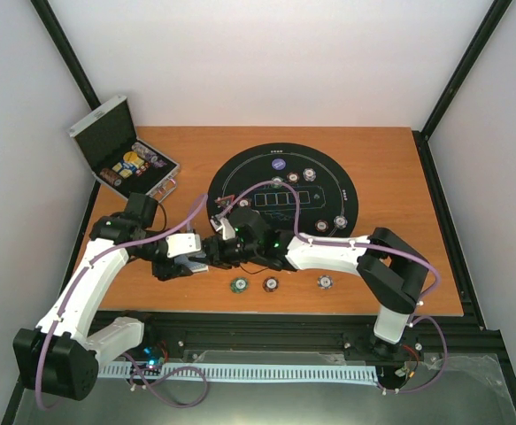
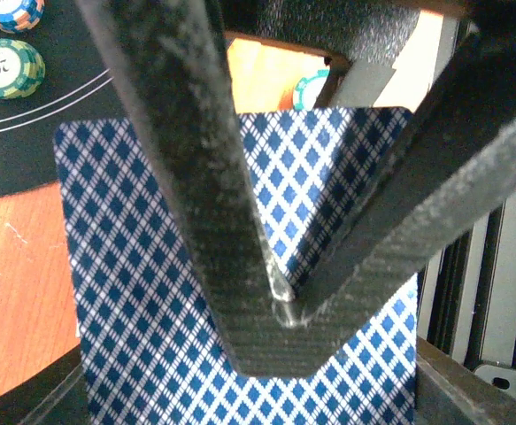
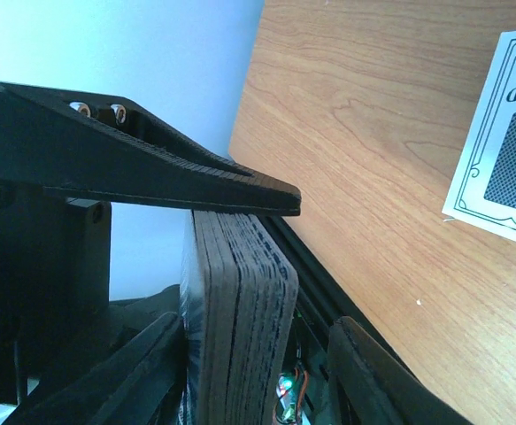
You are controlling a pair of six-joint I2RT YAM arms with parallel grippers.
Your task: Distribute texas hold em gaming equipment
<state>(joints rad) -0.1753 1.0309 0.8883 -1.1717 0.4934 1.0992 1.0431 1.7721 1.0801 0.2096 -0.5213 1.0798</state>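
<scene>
Cards with blue diamond backs are sitting stacked in the fairly wide left gripper, off the 7 o'clock edge of the black mat. Right gripper is resting a finger on them; it is part open.

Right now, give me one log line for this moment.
left gripper: fingertips apart, holding the deck | right gripper: open around deck | three chips off the mat
</scene>
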